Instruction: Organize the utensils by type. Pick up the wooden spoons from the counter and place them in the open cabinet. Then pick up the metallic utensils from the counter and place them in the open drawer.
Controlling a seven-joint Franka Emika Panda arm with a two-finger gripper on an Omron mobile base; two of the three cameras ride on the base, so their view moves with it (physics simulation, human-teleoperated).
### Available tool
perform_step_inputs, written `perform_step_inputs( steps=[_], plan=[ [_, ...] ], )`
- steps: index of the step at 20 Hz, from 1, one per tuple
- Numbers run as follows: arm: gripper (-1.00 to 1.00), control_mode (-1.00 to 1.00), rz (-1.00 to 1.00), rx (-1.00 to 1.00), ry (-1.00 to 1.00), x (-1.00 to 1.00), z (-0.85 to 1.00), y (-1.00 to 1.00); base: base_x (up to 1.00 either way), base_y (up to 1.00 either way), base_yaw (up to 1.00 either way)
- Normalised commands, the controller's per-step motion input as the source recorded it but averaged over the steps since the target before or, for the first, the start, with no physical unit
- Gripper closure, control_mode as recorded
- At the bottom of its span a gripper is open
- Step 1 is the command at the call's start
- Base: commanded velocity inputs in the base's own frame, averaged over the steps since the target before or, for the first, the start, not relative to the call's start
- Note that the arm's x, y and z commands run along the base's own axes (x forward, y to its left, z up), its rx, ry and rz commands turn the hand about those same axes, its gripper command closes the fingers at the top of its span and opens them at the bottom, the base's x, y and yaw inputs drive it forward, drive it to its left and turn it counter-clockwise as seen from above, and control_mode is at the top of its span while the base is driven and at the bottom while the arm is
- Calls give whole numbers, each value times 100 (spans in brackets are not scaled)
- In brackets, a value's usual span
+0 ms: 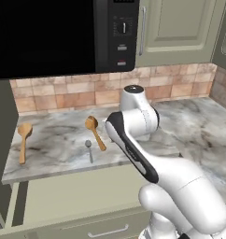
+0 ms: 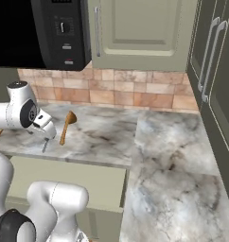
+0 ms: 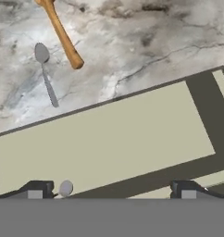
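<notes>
On the counter: both wooden spoons and the metal spoon lie free, nothing gripped yet.
Gripper hangs over the open drawer, fingers spread wide and empty. Best target is likely the nearer wooden spoon, beside the metal one: swing forward, align jaws across its handle mid-length, avoid nudging the metal spoon. Far wooden spoon lies well apart at the left.

On the bench, two wooden spoons are seen apart: one near the left end, the other toward the middle. A metal spoon lies just beside the second. The drawer stands open below. A microwave hangs above.
</notes>
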Motion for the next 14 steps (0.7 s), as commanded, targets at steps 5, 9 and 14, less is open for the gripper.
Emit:
perform_step_inputs(
  steps=[5,9,14],
  plan=[
    [-100,-100,10,0,-1,47,-15,29,0,0,0],
    [-100,-100,7,0,0,48,-26,20,0,0,0],
    [-100,-100,4,0,0,28,-31,30,0,0,0]
  ],
)
